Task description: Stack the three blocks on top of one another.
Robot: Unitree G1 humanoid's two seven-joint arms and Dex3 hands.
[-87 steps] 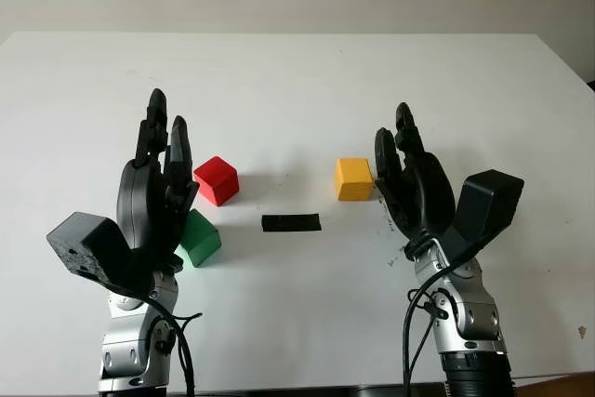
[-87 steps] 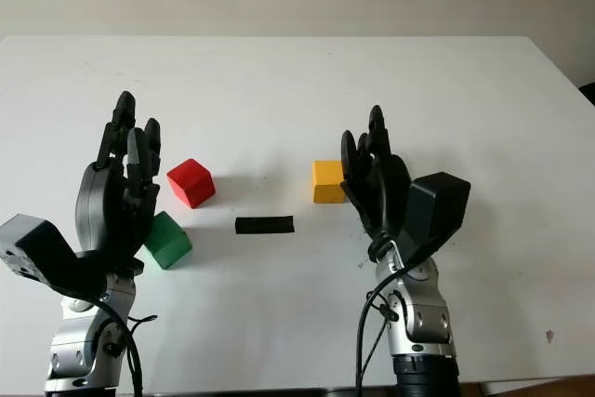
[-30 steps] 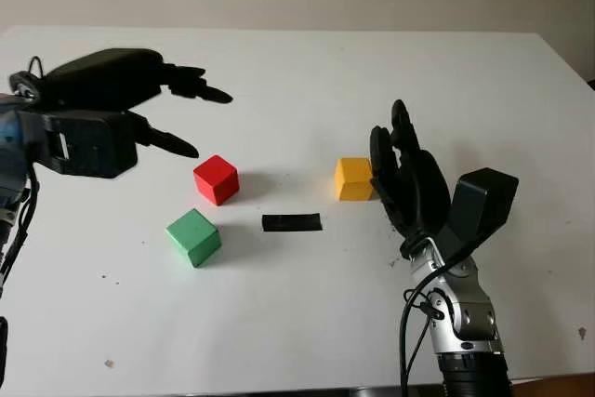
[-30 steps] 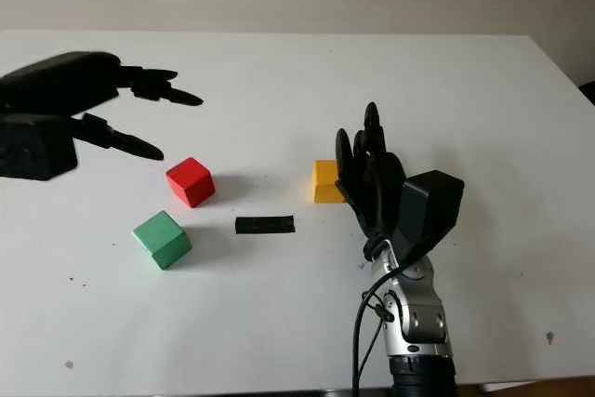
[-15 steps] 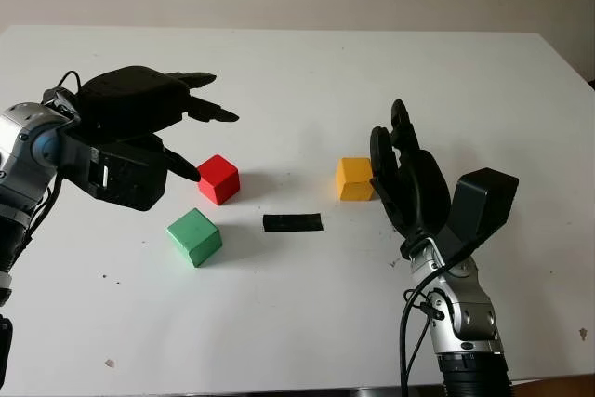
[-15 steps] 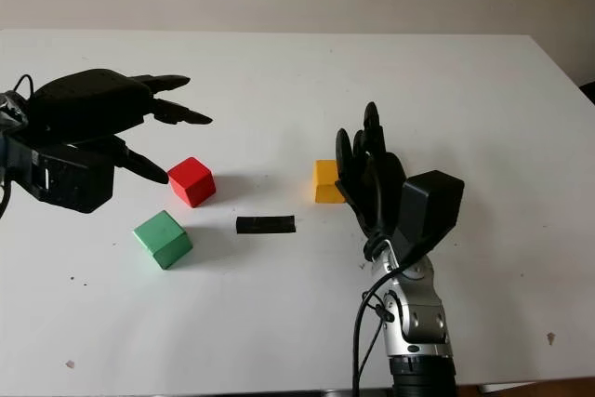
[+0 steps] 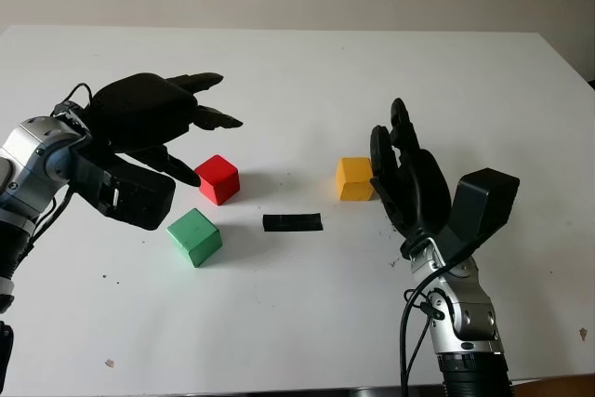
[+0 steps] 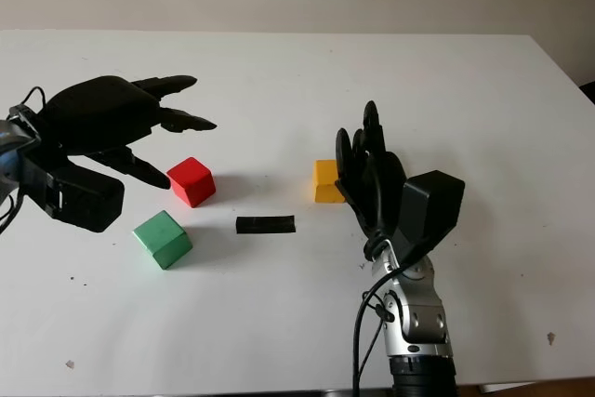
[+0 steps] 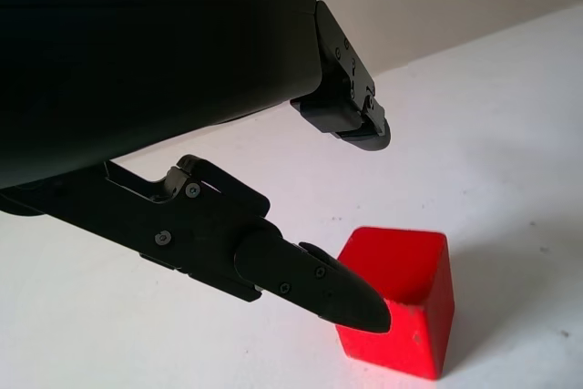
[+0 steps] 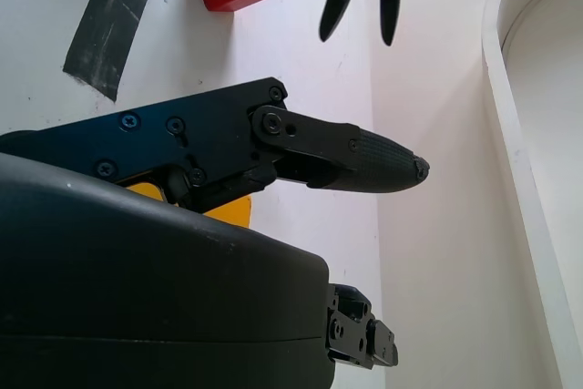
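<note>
Left hand: left hand (image 7: 153,127) hangs above the worktop (image 7: 297,72) on the left side, just behind and beside the red block; fingers (image 7: 212,119) stretched to the right, uncurled, nothing held.
Green block: green block (image 7: 194,236) sits flat on the worktop, nearest the robot of the three, just in front and to the left of the red block, apart from it.
Red block: red block (image 7: 217,179) sits flat, one corner turned toward the robot; in the left wrist view one fingertip (image 9: 351,300) is close over its near edge, contact cannot be confirmed.
Tape mark: black tape strip (image 7: 292,222) lies flat between the red and yellow blocks, slightly nearer the robot.
Yellow block: yellow block (image 7: 354,178) sits flat right of centre, just beside the right hand.
Right hand: right hand (image 7: 409,183) hovers level on the right side, fingers extended forward, nothing held; idle.
Step in hand: judged as the approach to the first pick, the red block the likely target; no block is stacked yet.
Next move: the left hand would need to lower until its fingers straddle the red block, close squarely on opposite faces, then lift clear of the green block.
</note>
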